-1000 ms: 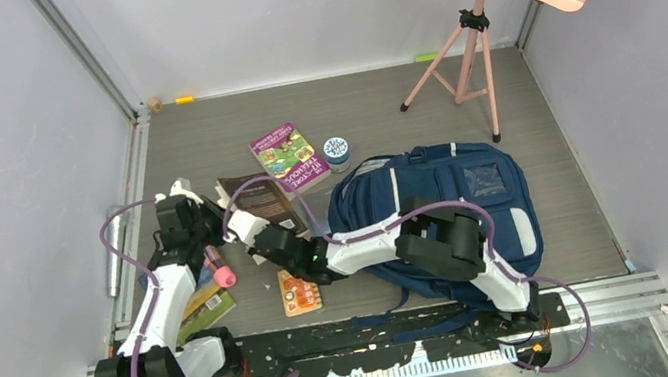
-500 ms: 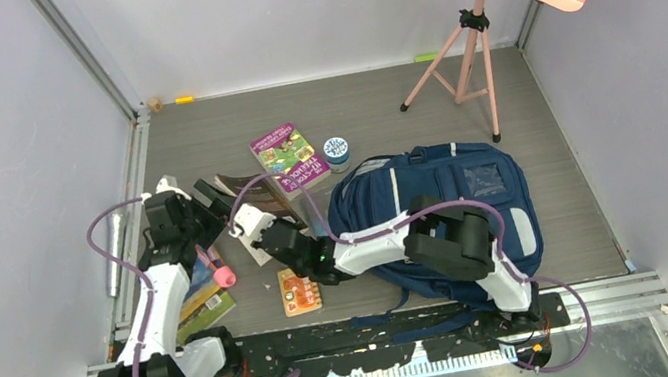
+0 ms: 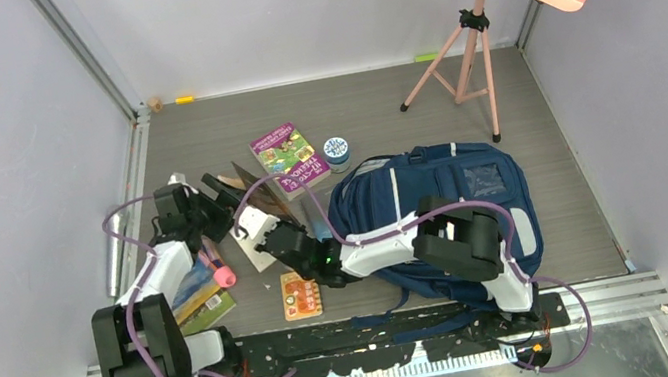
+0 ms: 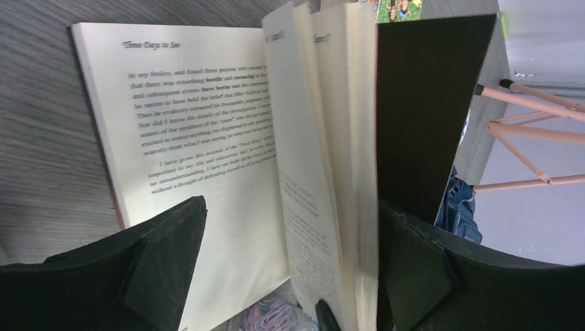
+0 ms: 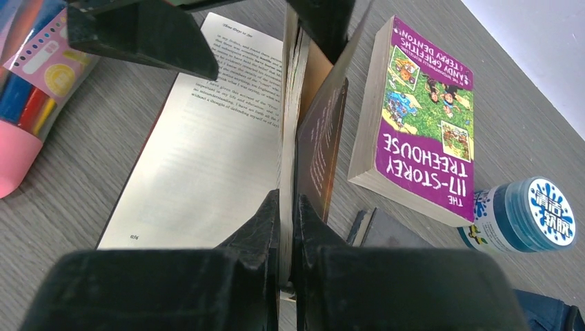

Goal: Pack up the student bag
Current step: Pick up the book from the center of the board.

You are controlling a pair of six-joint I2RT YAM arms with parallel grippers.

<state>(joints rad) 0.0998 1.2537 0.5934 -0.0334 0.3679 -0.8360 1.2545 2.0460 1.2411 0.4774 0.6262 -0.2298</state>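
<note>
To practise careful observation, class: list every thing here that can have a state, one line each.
dark book: open, held on edge, pages fanned
purple book: closed, lying flat
blue jar: lid on
student bag: lying flat
left gripper: open, straddling dark book
right gripper: shut on dark book

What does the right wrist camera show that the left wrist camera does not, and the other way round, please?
Only the right wrist view shows the blue-lidded jar and the whole cover of the purple book. Only the left wrist view shows the pink stand legs. Both show the open book standing with its pages fanned, between the open fingers of the left gripper.
</note>
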